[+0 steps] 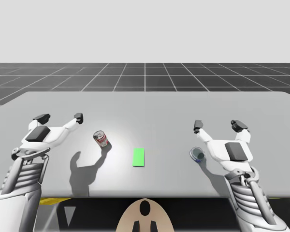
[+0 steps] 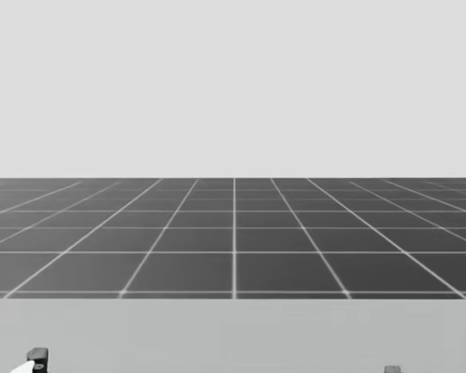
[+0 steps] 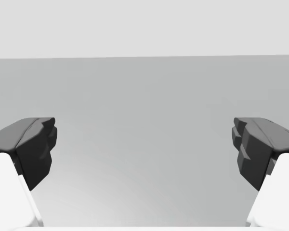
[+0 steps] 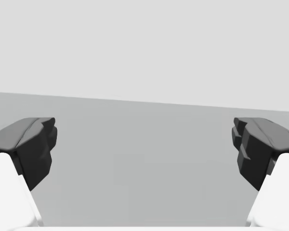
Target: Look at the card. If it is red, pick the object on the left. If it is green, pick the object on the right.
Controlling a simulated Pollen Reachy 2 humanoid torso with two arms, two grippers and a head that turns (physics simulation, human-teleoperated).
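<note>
Green card [image 1: 138, 157] between red can [image 1: 101, 138] and blue cup [image 1: 197, 154]; both jaws wide apart.

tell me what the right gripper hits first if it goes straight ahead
Looks free as far as shown: my right gripper, open, points over bare table toward the far edge. The blue cup sits back beside its wrist, off that line.

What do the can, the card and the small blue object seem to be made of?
Can: probably metal, a greyish lid above a red and white label. Card: flat, matte green, perhaps paper or plastic. Blue object: a see-through rim, perhaps glass or plastic.
</note>
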